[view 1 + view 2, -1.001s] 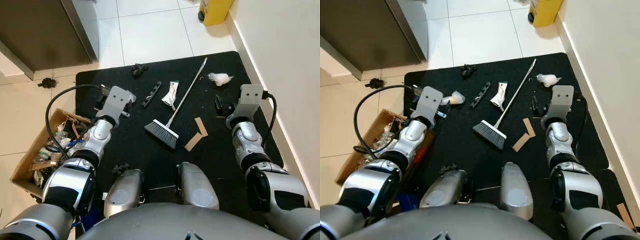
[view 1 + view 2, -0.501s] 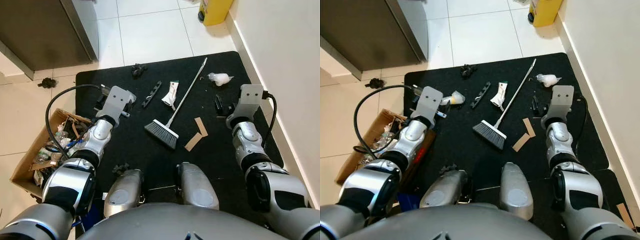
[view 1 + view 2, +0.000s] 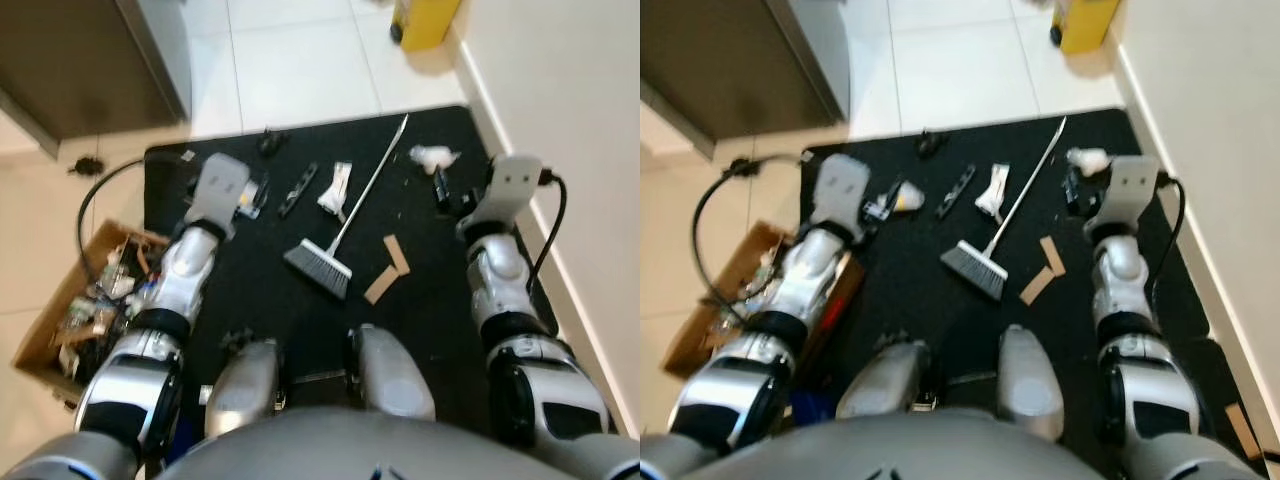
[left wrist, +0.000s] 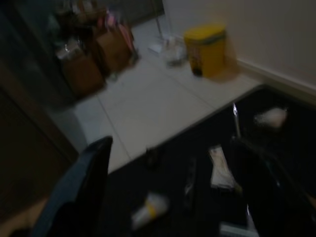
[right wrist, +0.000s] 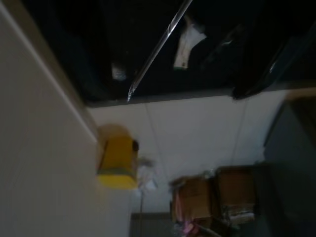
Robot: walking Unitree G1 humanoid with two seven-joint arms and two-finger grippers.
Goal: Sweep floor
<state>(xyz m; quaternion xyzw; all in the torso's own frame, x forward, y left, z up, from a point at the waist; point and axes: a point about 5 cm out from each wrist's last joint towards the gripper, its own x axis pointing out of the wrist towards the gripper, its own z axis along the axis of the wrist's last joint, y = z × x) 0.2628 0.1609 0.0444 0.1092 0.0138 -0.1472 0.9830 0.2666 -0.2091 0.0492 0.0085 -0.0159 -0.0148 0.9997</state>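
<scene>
**Broom lying untouched as robot is standing over a littered mat**

A cardboard box (image 3: 60, 320) stuffed with scraps is sitting on the tiles at nine o'clock, probably placed there to take the rubbish. The left end effector (image 4: 173, 197) is hovering over the black mat (image 3: 250, 290) at ten o'clock, its two fingers (image 4: 79, 192) spread wide and holding nothing, which suggests it is readying to reach. At the centre, the broom (image 3: 340, 235) is lying flat, bristles toward the robot and silver handle pointing to one o'clock, where an arm should be able to reach it. Litter is dotting the mat around it: a crumpled wrapper (image 3: 335, 187) just beside the handle, cardboard strips (image 3: 387, 267) at three o'clock of the bristles, a white wad (image 3: 432, 156) near the handle tip. The right end effector (image 3: 442, 190) is hanging at two o'clock near the wall; whether its fingers are open or closed cannot be told. A yellow bin (image 3: 425, 20) is standing at one o'clock on the tiles. Sweeping has not yet begun.
</scene>
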